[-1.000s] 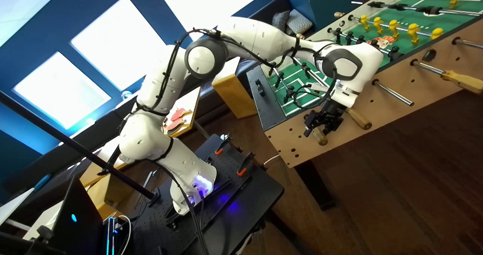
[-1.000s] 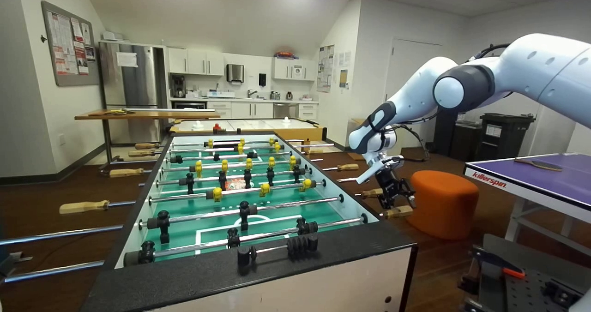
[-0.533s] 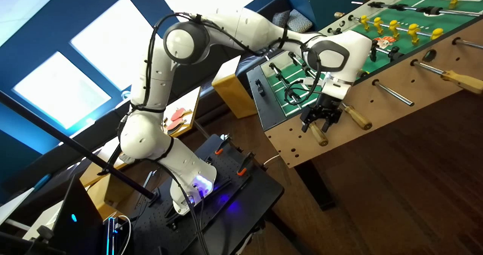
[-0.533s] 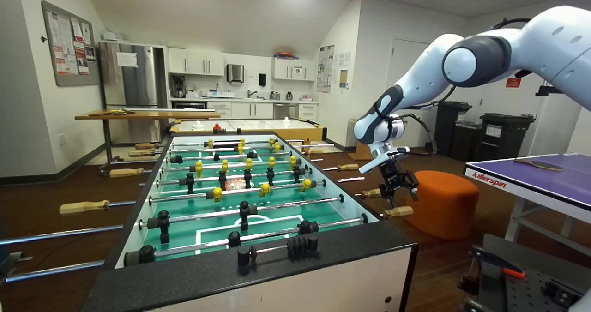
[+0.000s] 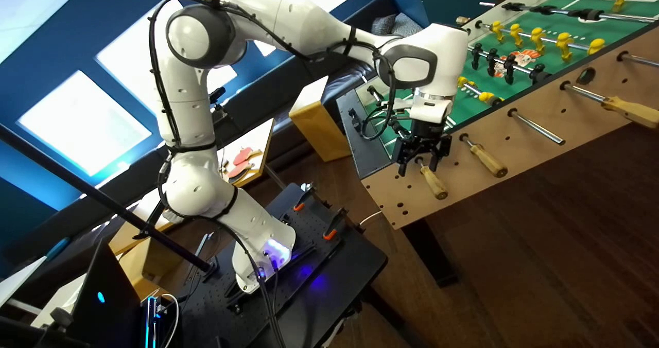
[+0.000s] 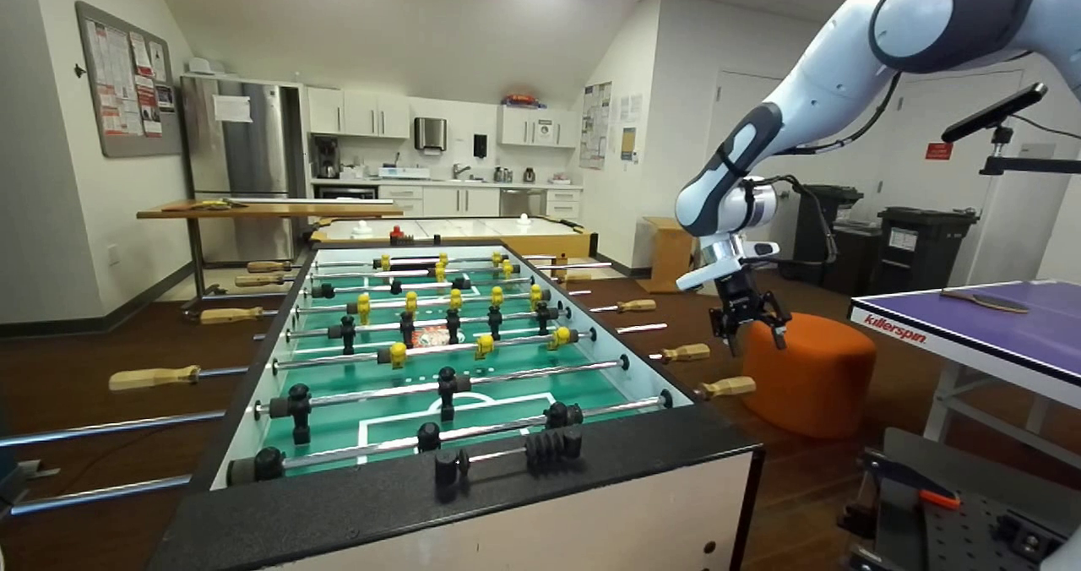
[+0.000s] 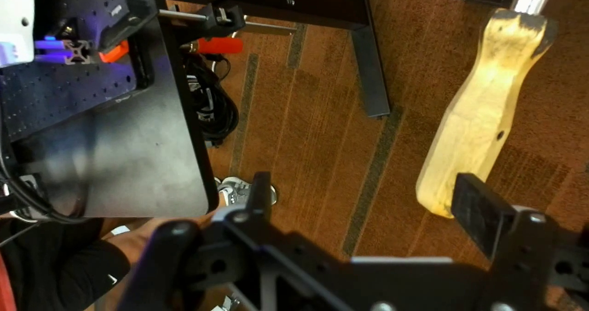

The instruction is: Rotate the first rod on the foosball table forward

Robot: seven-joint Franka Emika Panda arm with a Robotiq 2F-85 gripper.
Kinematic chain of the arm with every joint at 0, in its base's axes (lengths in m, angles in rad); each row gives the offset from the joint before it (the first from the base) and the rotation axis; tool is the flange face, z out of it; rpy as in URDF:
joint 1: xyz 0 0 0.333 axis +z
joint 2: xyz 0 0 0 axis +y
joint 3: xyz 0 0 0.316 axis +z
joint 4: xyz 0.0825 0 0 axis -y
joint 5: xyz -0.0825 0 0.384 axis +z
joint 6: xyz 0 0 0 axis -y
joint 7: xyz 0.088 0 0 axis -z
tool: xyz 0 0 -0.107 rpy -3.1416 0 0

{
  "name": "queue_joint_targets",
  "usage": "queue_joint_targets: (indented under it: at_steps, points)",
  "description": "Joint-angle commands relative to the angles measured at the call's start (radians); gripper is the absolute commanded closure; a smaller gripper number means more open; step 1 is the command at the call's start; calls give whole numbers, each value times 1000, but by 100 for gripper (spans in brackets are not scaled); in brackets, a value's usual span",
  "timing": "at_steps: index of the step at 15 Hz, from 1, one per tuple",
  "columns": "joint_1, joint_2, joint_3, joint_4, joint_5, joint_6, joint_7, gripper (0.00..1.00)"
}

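"Where's the first rod [image 6: 363, 450]?"

"It crosses the lower middle of the frame in an exterior view, the nearest bar on the foosball table [image 6: 338, 520]. Its wooden handle [image 6: 728, 387] juts from the side, right of centre."

"And the gripper [image 6: 756, 347]?"

"Jaws wide apart, pointing down. It hangs just above the handle, with a visible gap between the two."

"In the wrist view?"

"The handle slants down from the upper right. The finger [image 7: 483, 216] on the right of the frame hides part of its lower end; the finger [image 7: 261, 193] left of the middle stands well apart from it, and striped brown carpet [image 7: 331, 164] shows between them."

"Which way are the rod's black players [image 6: 429, 438] turned?"

"I can't tell. Three of them show along the bar, mostly as rounded tops."

"Anything else?"

"In an exterior view, an orange stool [image 6: 815, 377] stands behind the gripper and a purple table [image 6: 1013, 318] at the right edge; in the wrist view, a shoe [image 7: 239, 189] shows near the corner of a black tabletop [image 7: 152, 159]."
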Motion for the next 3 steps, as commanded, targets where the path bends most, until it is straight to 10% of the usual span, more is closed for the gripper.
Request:
queue_joint_targets:
  at_steps: [1, 3]
  points:
    - [22, -179, -11, -197, -60, 120, -7, 0]
    - [16, -238, -6, -259, -84, 182, -22, 0]
